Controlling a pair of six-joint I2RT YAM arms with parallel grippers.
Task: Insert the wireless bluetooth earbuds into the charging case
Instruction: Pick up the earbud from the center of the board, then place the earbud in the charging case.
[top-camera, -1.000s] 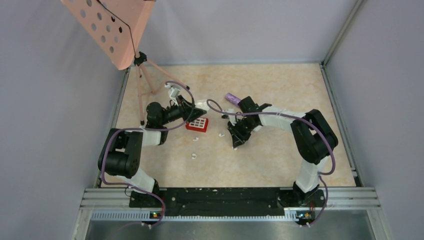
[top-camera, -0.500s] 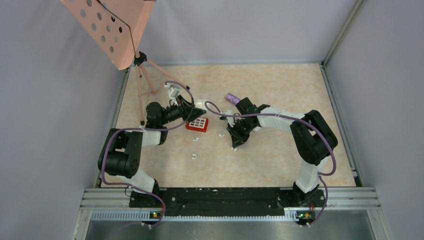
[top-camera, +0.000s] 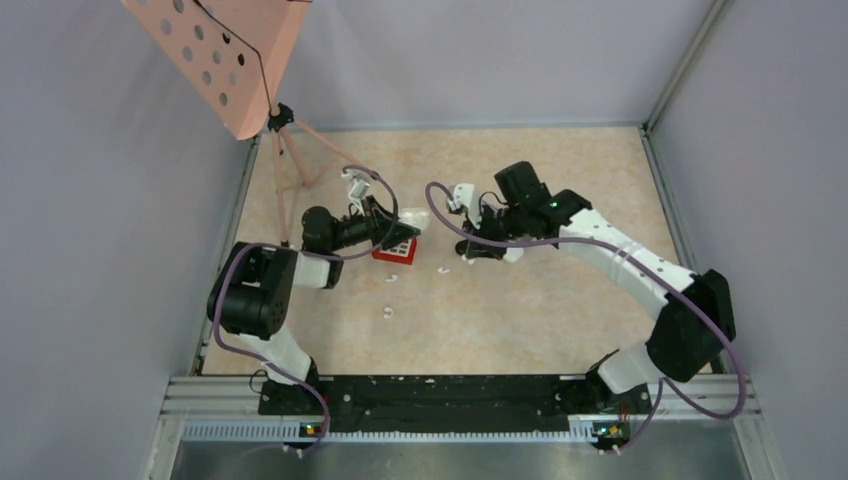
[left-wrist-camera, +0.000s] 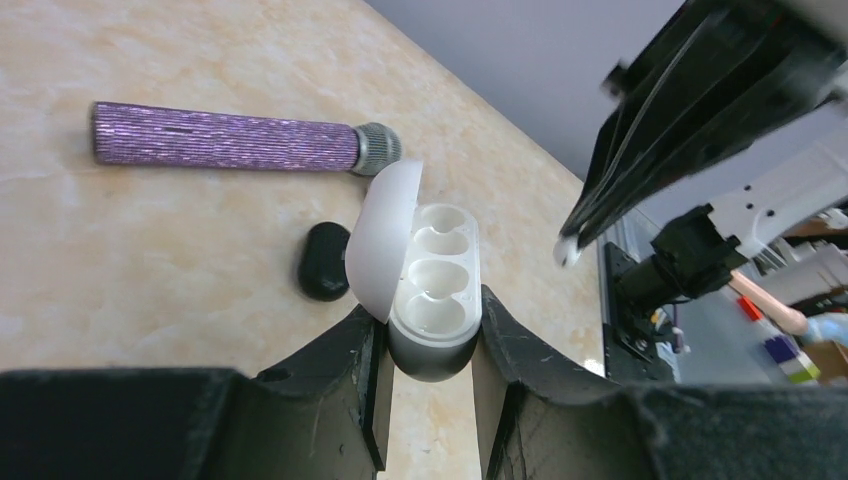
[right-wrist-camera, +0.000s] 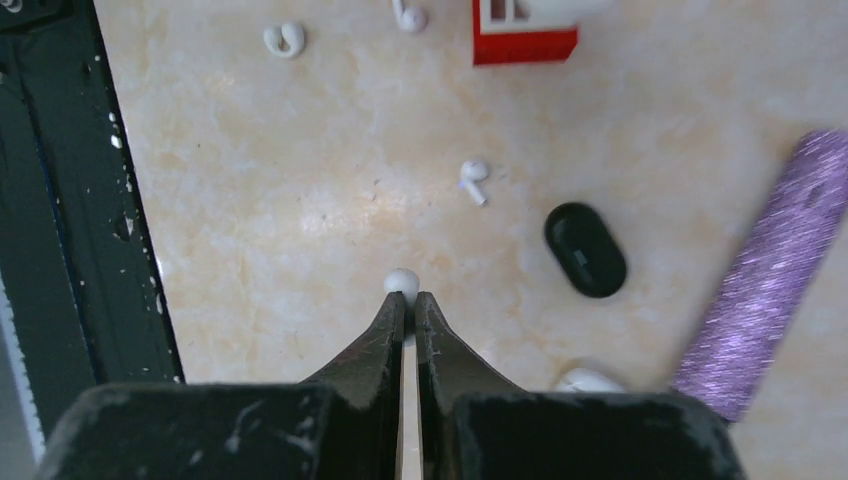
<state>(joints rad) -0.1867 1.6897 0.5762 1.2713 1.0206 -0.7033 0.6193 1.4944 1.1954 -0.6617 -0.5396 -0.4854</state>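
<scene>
- White earbuds (right-wrist-camera: 473, 181): four. Three lie loose on the tabletop (top-camera: 560, 320) and one, the held earbud (right-wrist-camera: 402, 280), is pinched at the tips of the right gripper (right-wrist-camera: 410, 302).
- Charging case (left-wrist-camera: 432, 300): one — white, lid open, clamped between the fingers of the left gripper (left-wrist-camera: 428, 335).
- Black oval case (right-wrist-camera: 585, 248): one, closed, lying on the tabletop.
- Purple microphone (left-wrist-camera: 225, 148): one.
- Red block (top-camera: 394, 249) with white squares on top: one.
- Pink music stand (top-camera: 225, 60): one — a perforated desk on a tripod.
- Arms: two, the left arm (top-camera: 260, 300) and the right arm (top-camera: 620, 260), with one gripper each.
</scene>
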